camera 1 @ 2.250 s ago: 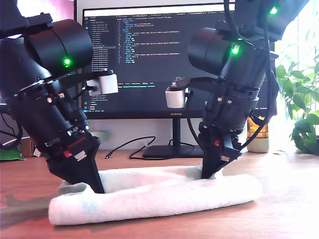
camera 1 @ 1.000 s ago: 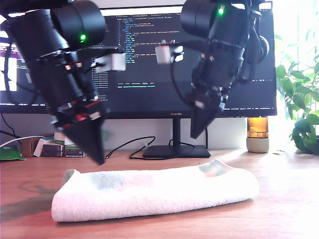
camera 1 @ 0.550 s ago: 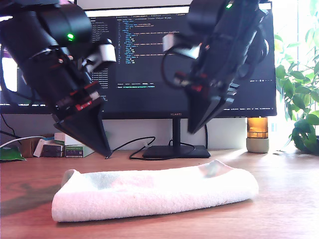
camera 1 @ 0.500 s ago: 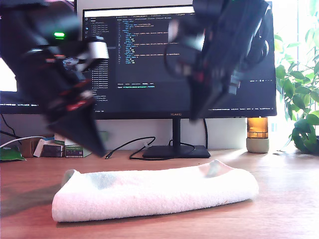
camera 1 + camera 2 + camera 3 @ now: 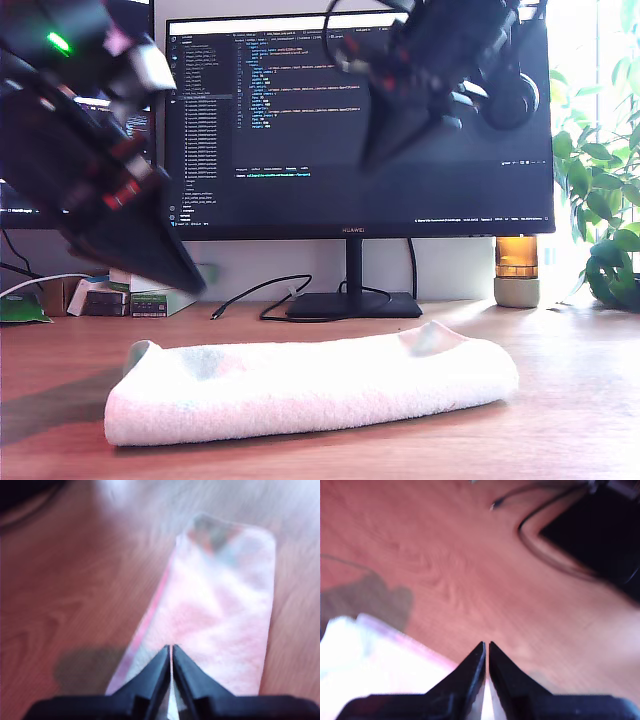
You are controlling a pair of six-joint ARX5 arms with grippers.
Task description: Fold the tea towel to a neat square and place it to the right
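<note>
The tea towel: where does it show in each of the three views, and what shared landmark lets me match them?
Exterior view: the tea towel lies folded into a long strip across the wooden desk, low in the picture, under both raised arms.
First wrist view: it runs lengthwise away beyond my first gripper.
Second wrist view: only one end shows, beside my second gripper.
Shared landmark: the desk's wood grain.

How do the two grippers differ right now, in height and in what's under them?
My first gripper hangs low at the exterior view's left, above the tea towel; my second gripper sits higher, in front of the monitor. The first's jaws point at the towel, the second's at bare desk. Both are shut, holding nothing.
</note>
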